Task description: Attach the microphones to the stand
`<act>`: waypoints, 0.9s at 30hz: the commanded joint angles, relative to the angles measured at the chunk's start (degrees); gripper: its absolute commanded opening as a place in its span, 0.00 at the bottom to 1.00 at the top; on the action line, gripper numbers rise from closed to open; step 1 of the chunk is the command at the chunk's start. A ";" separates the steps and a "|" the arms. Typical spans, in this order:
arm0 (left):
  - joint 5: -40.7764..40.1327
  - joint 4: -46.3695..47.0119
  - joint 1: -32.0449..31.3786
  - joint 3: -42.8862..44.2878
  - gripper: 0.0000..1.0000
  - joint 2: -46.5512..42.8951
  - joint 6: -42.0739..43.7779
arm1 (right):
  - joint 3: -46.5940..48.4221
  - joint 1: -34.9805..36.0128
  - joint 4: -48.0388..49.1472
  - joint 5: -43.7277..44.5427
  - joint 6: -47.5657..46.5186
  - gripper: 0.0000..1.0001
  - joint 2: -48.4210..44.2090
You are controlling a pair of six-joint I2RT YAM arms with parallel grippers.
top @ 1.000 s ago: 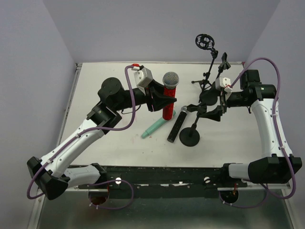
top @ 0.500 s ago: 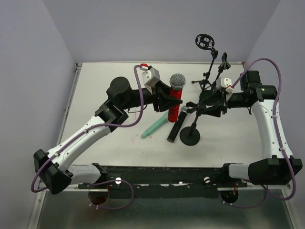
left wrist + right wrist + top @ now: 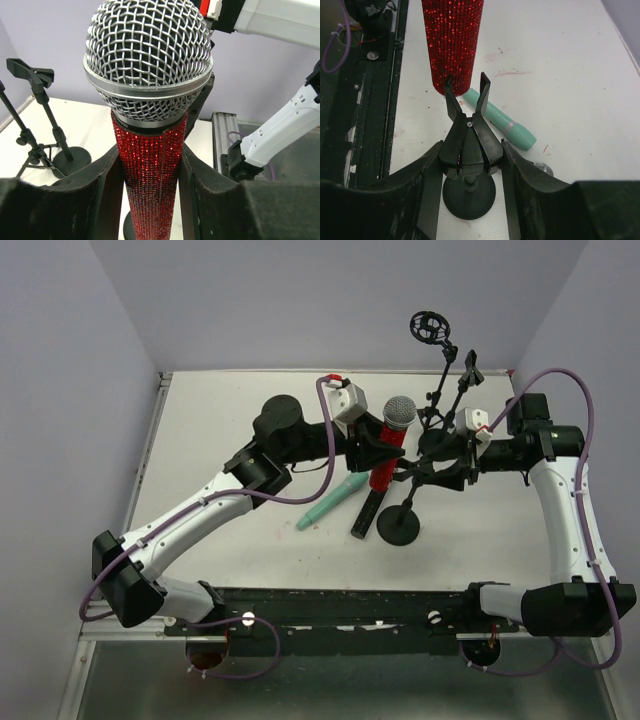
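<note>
Moving right, the left claw [image 3: 150, 192], clamped on the red microphone [image 3: 148, 75] (upright, to slide in), has reached the stand's clip [image 3: 468, 127], which the right claw [image 3: 470, 167] squeezes steady near the middle of the table [image 3: 210, 420].

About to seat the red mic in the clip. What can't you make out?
Right wrist view: whether the red mic's base touches the clip's prongs; head cut off by top edge.
Top view: clip too small and dark against the right gripper; black mic's head hidden under the red mic.
Left wrist view: red mic's base cut off by the bottom edge.
</note>
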 commanded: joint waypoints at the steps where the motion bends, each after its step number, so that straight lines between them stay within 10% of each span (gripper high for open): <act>1: -3.12 2.46 -1.08 2.27 0.00 1.78 4.03 | -0.75 0.22 -4.81 -1.79 -0.37 0.27 -1.01; 4: -3.30 3.34 -1.16 1.92 0.00 2.74 3.95 | -0.93 0.22 -4.64 -1.70 -0.11 0.34 -1.19; 8: -3.03 3.96 -1.34 1.66 0.00 3.45 3.68 | -1.46 0.22 -4.72 -1.52 -0.10 0.75 -1.54; 15: -2.94 4.40 -1.34 0.52 0.00 2.66 3.86 | -1.28 0.22 -4.64 -0.38 -0.02 0.79 -1.72; 27: -1.63 7.29 -1.34 -1.42 0.00 1.51 3.25 | -0.49 0.22 -4.72 0.94 1.48 0.22 -1.89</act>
